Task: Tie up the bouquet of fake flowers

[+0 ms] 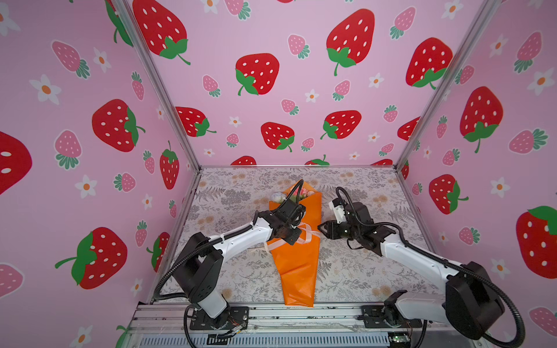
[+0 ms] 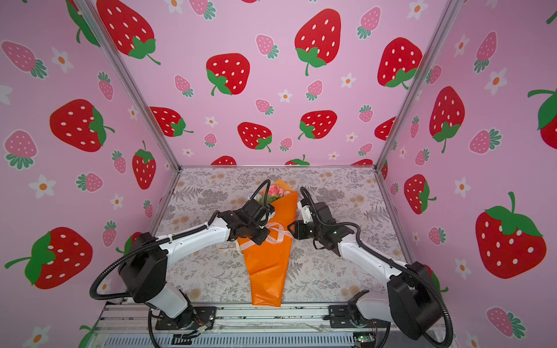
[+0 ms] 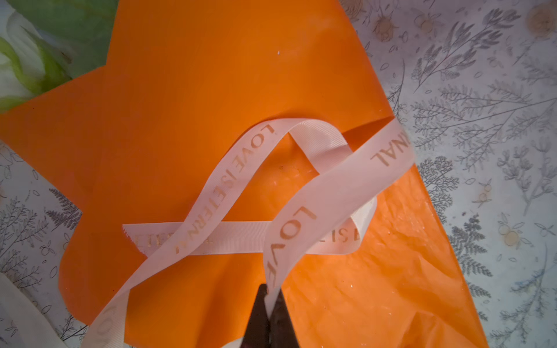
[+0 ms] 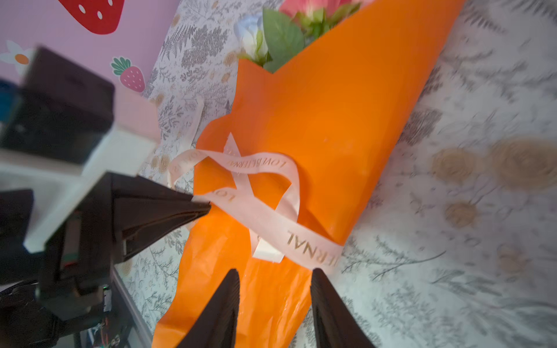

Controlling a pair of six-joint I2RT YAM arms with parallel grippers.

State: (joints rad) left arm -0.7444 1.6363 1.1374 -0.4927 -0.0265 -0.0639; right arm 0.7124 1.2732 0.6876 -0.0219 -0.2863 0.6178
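The bouquet of fake flowers [image 1: 297,192] [image 2: 275,191] lies in the middle of the table, rolled in orange wrapping paper [image 1: 298,265] [image 2: 268,271] [image 3: 211,90] [image 4: 346,105]. Pink and white heads with green leaves [image 4: 301,27] stick out of the far end. A cream printed ribbon [image 1: 307,236] [image 2: 278,233] [image 3: 238,168] [image 4: 265,217] is looped loosely over the wrap's middle. My left gripper [image 1: 293,235] [image 2: 263,236] [image 3: 269,293] [image 4: 206,208] is shut on one strand of the ribbon. My right gripper [image 1: 321,227] [image 2: 291,227] [image 4: 274,272] stands open at the wrap's right edge, holding nothing.
The floral-print table cover [image 1: 361,271] [image 2: 211,271] is boxed in by pink strawberry walls at the back and both sides. A metal rail [image 1: 301,313] with the arm bases runs along the front edge, just below the wrap's narrow end.
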